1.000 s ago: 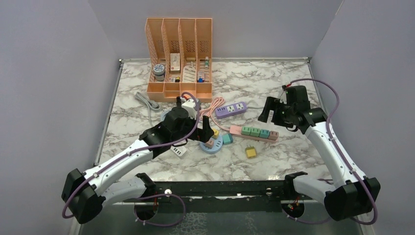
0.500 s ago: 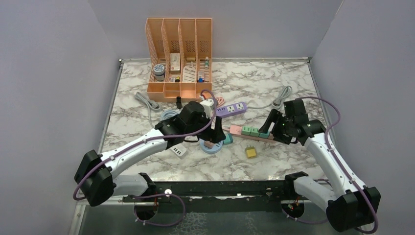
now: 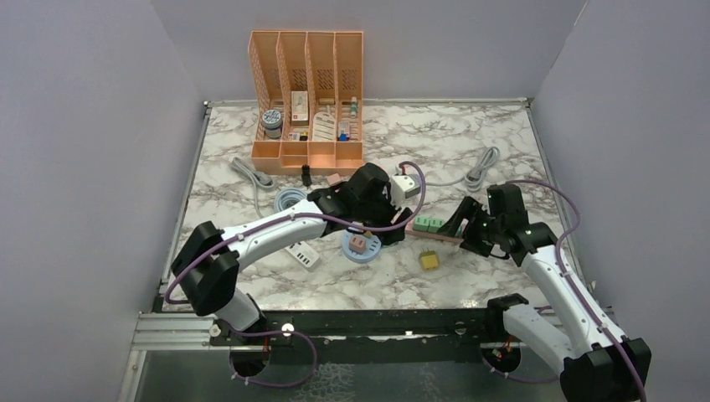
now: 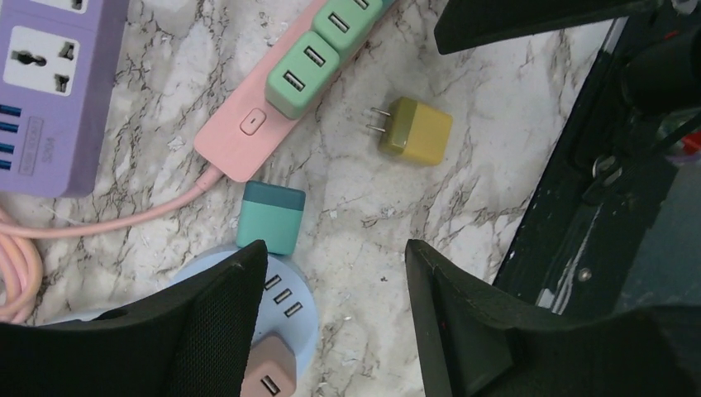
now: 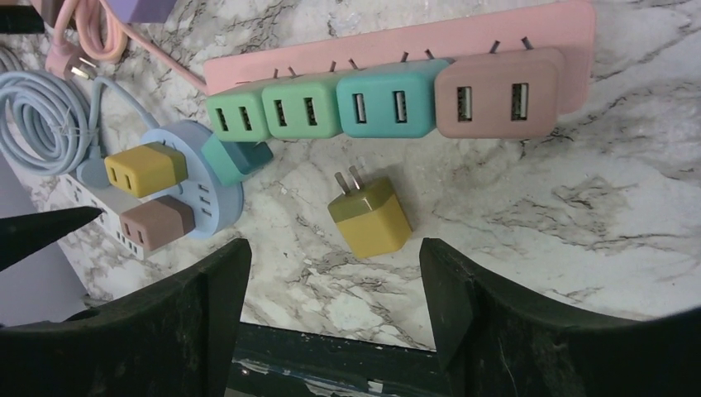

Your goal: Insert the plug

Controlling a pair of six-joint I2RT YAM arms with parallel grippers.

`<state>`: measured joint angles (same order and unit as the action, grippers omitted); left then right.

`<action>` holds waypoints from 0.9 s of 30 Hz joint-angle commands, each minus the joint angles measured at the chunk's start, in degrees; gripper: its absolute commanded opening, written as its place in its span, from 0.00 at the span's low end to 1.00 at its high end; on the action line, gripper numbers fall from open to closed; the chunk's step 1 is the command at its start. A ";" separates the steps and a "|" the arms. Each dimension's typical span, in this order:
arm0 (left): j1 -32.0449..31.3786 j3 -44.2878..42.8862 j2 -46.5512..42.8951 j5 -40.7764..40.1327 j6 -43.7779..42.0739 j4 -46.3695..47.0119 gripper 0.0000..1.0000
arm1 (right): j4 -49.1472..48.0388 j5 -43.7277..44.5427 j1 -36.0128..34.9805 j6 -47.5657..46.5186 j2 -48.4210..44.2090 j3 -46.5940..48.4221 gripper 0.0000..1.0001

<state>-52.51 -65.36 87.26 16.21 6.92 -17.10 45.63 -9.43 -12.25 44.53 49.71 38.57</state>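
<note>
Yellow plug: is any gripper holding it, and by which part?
Nothing is held. The yellow plug lies loose; left gripper and right gripper have open, empty jaws.

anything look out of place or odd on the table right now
Yes. A yellow plug lies loose on its side on the marble, prongs bare, apart from the pink power strip where four other adapters sit in a row. A teal adapter also lies unplugged beside the round blue hub.

Yellow plug (image 5: 369, 217) lies flat and loose on the marble counter (image 5: 579, 215), prongs aimed at the pink power strip (image 5: 413, 37), not touching it.
</note>
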 commanded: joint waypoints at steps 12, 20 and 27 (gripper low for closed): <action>-0.22 -8.64 17.81 -1.38 -8.91 -4.26 0.49 | -6.11 0.25 0.22 -0.83 -3.60 -1.33 0.74; -0.46 -10.40 21.30 -2.91 -7.57 -7.34 0.49 | -4.78 0.34 0.21 -1.26 -5.80 -2.28 0.76; -1.41 -9.65 22.96 -7.22 -8.36 -9.02 0.55 | -3.88 0.18 0.21 -1.03 -7.06 -3.36 0.77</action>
<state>-52.93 -74.78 107.70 13.47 -0.86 -22.85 41.56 -10.11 -12.25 43.68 43.70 36.42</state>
